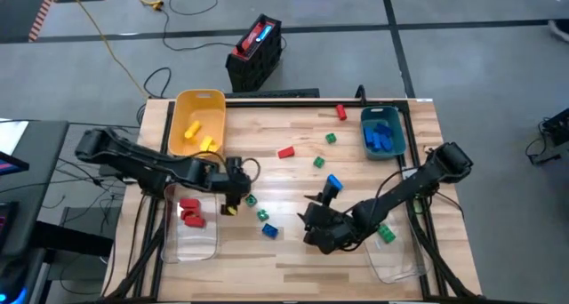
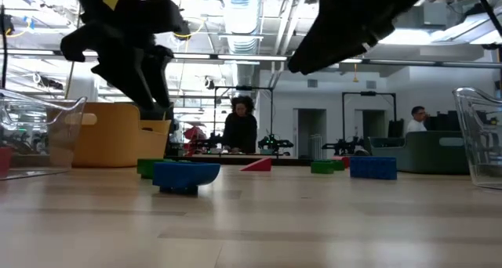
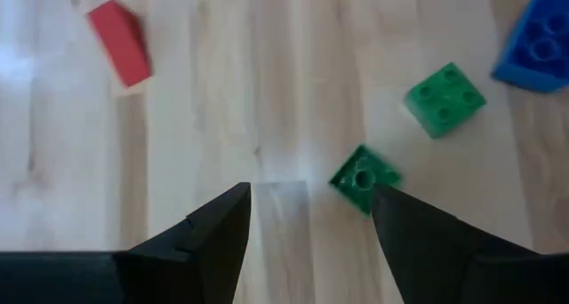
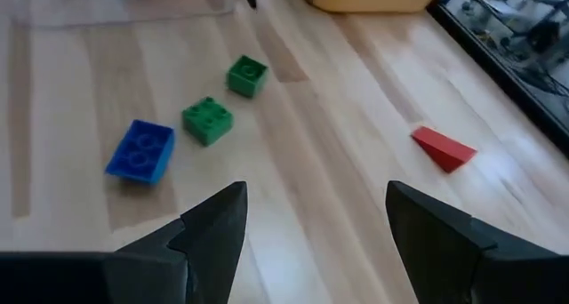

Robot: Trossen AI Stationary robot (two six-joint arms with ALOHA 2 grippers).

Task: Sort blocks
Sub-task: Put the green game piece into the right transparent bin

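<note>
**Both arms low over a counter of scattered blocks**

The wooden counter [image 1: 293,251] fills the lower middle of the high view, its middle taken as the clock's centre. A yellow bin [image 1: 197,117] at 10 o'clock holds yellow blocks [image 1: 197,135]. A clear bin [image 1: 197,237] at 8 o'clock holds red blocks [image 1: 190,212]. A teal bin [image 1: 382,131] at 2 o'clock holds blue blocks [image 1: 382,139]. A second clear bin [image 1: 397,260] at 4 o'clock has a green block [image 1: 386,234] at its edge.

The left gripper [image 1: 233,197] sits at 9 o'clock, just beside the red blocks' bin. Its jaws stand apart with nothing between them, and in the left wrist view a small green block [image 3: 364,177] lies just beside one finger [image 3: 418,242].

The right gripper [image 1: 316,217] sits near the centre, jaws wide and empty.

Loose blocks lie across the middle: a red wedge [image 1: 285,152] at 12 o'clock, two green ones [image 1: 330,139] [image 1: 318,163] toward 1 o'clock, a red one [image 1: 341,114] near the far edge, a blue one [image 1: 333,183] by the right arm, and a green [image 1: 264,215] and blue [image 1: 269,230] pair at 7 o'clock.
</note>
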